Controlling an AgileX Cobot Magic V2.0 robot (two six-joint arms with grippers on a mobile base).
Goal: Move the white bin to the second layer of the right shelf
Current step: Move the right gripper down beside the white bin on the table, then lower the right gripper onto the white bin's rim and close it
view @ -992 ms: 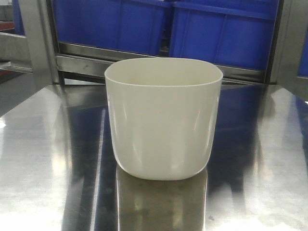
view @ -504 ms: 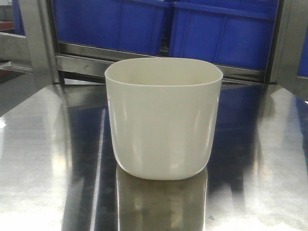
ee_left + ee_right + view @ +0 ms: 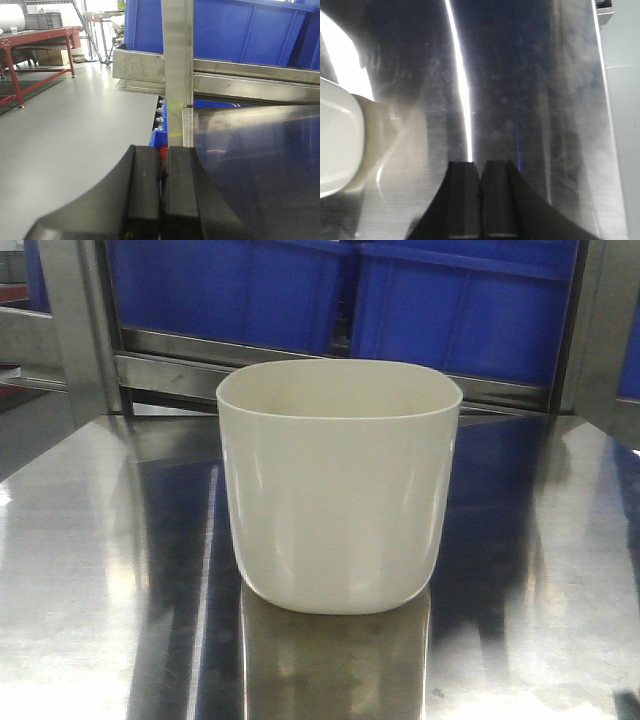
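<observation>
On the flat steel deck (image 3: 90, 580): a cream-white, glossy, rounded-square plastic bin (image 3: 338, 500) stands upright with its mouth up. Its walls taper to a narrower base, and its reflection lies on the metal just below it.
Bin contents: nothing shows above the rim; the floor of the bin is hidden in the front view.
Behind the bin: large rectangular blue plastic crates (image 3: 460, 310) rest on a steel rack level with a flat front lip (image 3: 190, 350), well apart from the bin.
Left gripper (image 3: 162, 162): the black fingers are pressed together with nothing between them. They point at the upright steel post (image 3: 177, 65) at the deck's corner, with grey floor to the left.
Right gripper (image 3: 480, 172): the black pads are closed against each other and hold nothing. It looks down on bare deck.
Bin in the right wrist view: only one rounded corner (image 3: 337, 145) shows, at the left edge — near the right gripper but clearly apart from it.
Contact: neither gripper touches the bin.
Change from half a second earlier: the bin sits in the same spot, its rim at most a hair further left. A small dark patch (image 3: 628, 706) now shows at the lower right corner of the front view — what it is cannot be told.
</observation>
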